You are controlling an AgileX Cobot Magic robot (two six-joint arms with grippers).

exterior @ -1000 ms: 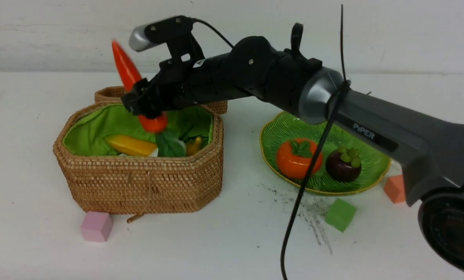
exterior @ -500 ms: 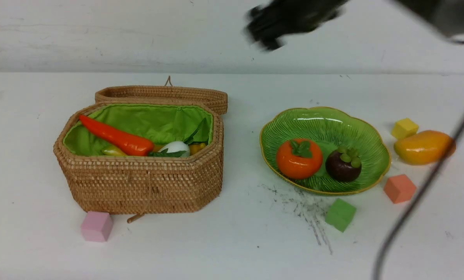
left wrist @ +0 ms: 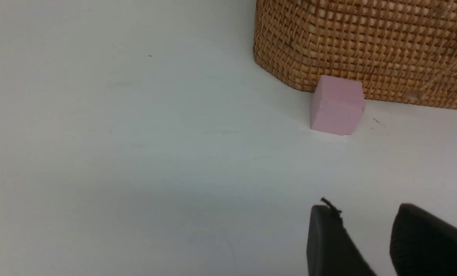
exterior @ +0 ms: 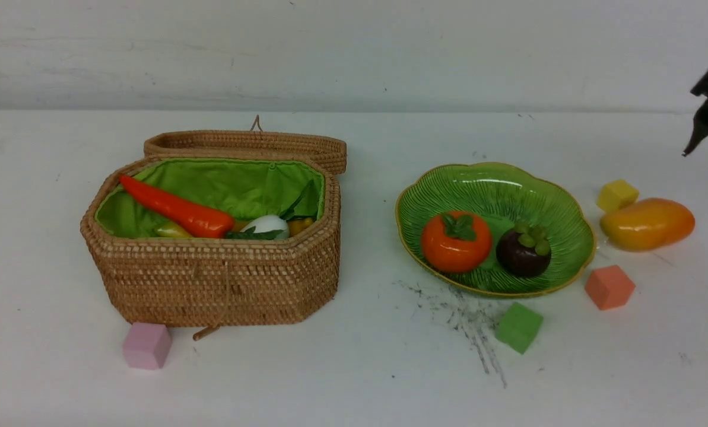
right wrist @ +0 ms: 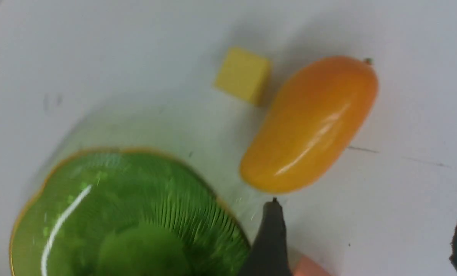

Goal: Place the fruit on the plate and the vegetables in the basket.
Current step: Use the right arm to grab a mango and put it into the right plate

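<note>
On the table: one wicker basket, one green plate, three fruit — orange one, purple ball, mango — and four cubes: pink, green, salmon, yellow

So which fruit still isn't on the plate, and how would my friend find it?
Find the green plate with the gold rim on the white table. Just past its right edge, beside a small yellow cube, lies the mango. It is the only smooth, oval, yellow-orange thing there; its neighbours are little square blocks.
</note>
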